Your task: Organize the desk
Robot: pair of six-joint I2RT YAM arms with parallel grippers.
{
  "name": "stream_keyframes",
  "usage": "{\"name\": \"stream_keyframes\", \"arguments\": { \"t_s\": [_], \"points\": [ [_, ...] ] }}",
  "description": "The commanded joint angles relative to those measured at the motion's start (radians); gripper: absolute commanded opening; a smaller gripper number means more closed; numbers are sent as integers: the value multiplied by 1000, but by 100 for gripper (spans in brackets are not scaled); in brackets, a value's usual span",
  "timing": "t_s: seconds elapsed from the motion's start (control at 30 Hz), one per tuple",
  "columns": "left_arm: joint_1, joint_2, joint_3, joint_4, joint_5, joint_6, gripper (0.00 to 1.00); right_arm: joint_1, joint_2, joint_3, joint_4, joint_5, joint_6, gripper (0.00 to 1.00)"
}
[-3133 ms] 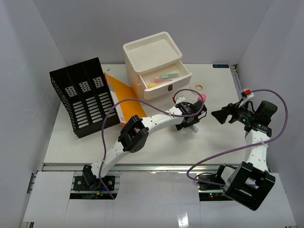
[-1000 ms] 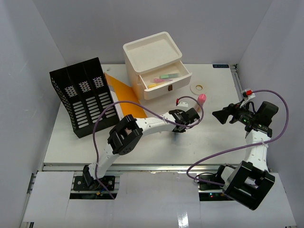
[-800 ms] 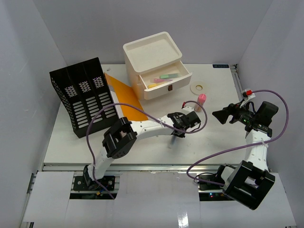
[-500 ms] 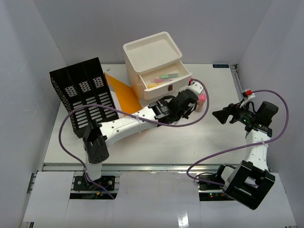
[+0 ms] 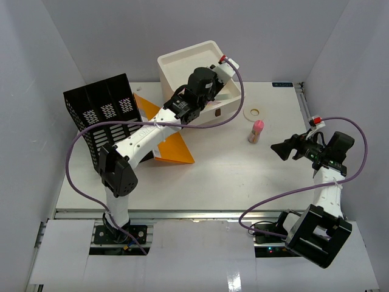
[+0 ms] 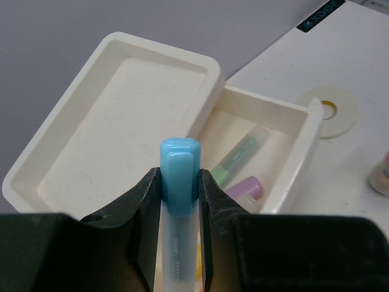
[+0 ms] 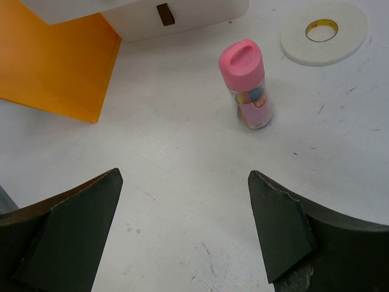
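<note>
— Pinching what, the left gripper [image 6: 178, 179]?
— A blue-capped highlighter [image 6: 180, 159], with the fingers pressed on both its sides. Its long axis runs upright, crosswise to the fingers, cap up.
— And the desk [image 7: 182, 152]?
— Flat below the right gripper [image 7: 184, 179], whose fingers are spread wide and empty. Its length runs from arm to arm.

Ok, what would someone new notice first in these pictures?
The left end effector pinches a blue-capped marker over the cream drawer box at the back of the desk, its drawer open with markers inside. A pink-capped bottle stands near a tape roll, with the right end effector open and empty facing it.
</note>
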Motion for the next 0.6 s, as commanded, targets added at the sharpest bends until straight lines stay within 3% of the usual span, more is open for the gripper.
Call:
{"name": "stream_keyframes", "arguments": {
  "t_s": [0.0, 0.1, 0.23, 0.3, 0.4, 0.5, 0.57],
  "points": [
    [41, 5, 17, 93, 72, 73, 2, -6, 3, -4, 41, -18, -1, 90],
    [55, 15, -12, 110, 73, 75, 16, -6, 5, -6, 42, -21, -3, 90],
    [57, 18, -27, 122, 81, 58, 58, -6, 5, -6, 42, -24, -4, 90],
    [56, 16, -21, 119, 84, 33, 73, -6, 5, -6, 42, -24, -6, 91],
    [55, 9, -6, 104, 93, -1, 84, -6, 5, -6, 42, -25, -10, 90],
    [53, -3, 23, 34, 146, -40, 87, -6, 5, -6, 38, -32, -17, 91],
    [50, -35, 33, -44, 324, -86, 86, -6, 6, -2, 21, -64, -50, 91]
  ]
}}
